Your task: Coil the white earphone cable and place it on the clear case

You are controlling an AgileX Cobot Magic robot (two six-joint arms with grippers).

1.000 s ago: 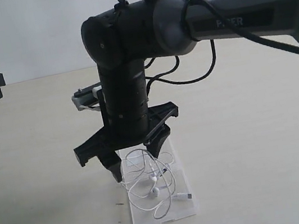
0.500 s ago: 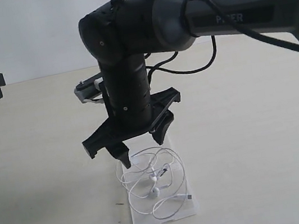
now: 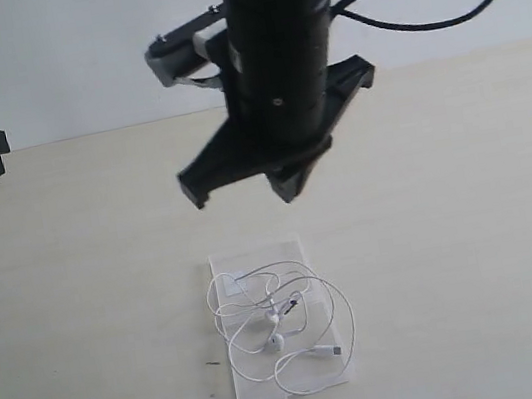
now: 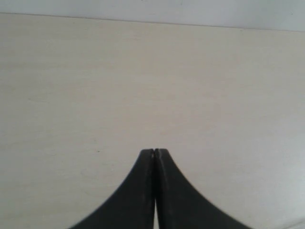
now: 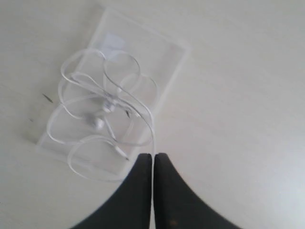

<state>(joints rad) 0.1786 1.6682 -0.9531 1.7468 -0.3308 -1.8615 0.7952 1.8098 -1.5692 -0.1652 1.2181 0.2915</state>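
One white earphone cable with two earbuds lies in loose loops on the single clear case. The case sits flat on the table near the front middle, and one loop spills over its right edge. The right arm hangs above and just beyond it, wrist pointing down, with the right gripper pressed together on nothing. The left gripper, at the far left, is likewise closed and empty.

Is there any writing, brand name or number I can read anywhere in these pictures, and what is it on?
No text can be read.
The sticker on the case: too small and blurred to show any writing.
The arm: no lettering in view.
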